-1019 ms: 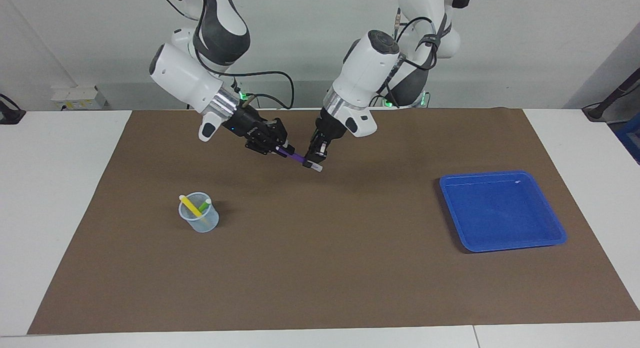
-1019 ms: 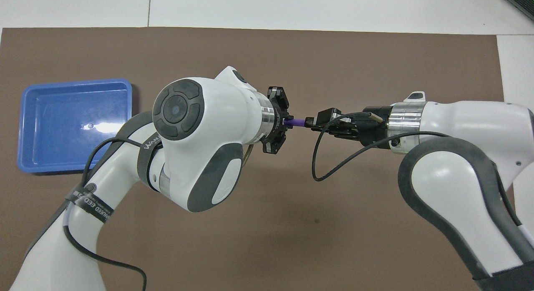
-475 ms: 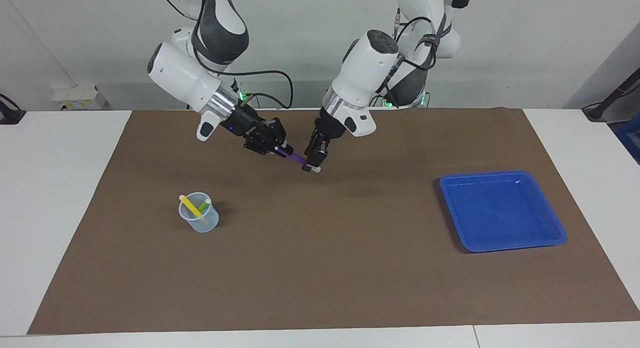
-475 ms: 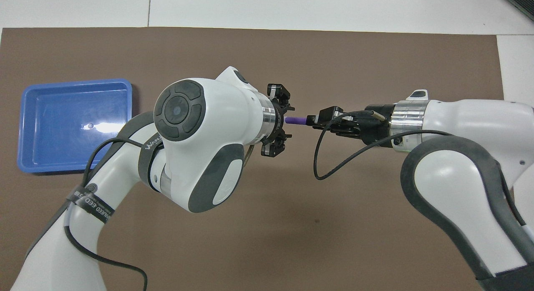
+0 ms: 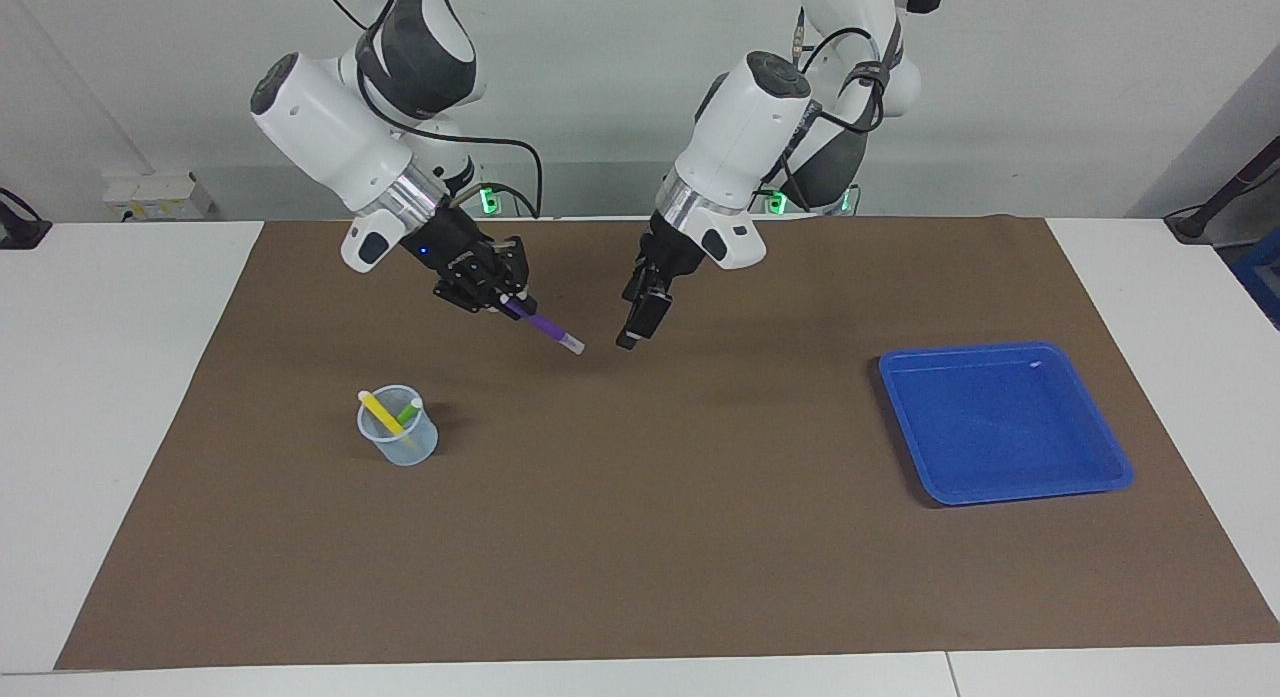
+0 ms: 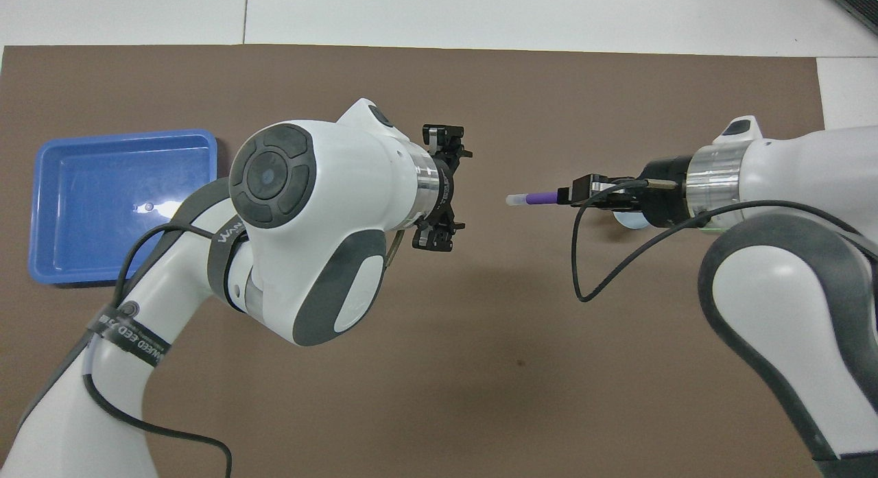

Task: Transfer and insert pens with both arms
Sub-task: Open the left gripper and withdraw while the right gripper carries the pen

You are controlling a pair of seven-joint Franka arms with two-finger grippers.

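Note:
My right gripper [image 5: 503,295] is shut on the purple pen [image 5: 545,327], gripping its coloured end. The pale cap end points down toward the middle of the mat, and the pen [image 6: 538,198] hangs in the air above the mat. My left gripper [image 5: 635,332] hangs over the mat a short gap from the pen's cap, open [image 6: 444,188] and holding nothing. The yellow pen [image 5: 380,412] and the green pen [image 5: 408,414] stand tilted in a clear cup [image 5: 400,442] toward the right arm's end of the table.
A blue tray [image 5: 1000,349] with nothing in it lies on the brown mat [image 5: 650,537] toward the left arm's end; its rim [image 6: 123,135] also shows from overhead. White tabletop [image 5: 110,397] borders the mat.
The left gripper has opened and let go of the purple pen. The right arm has drawn the pen away toward its own end of the table, opening a gap between the grippers.

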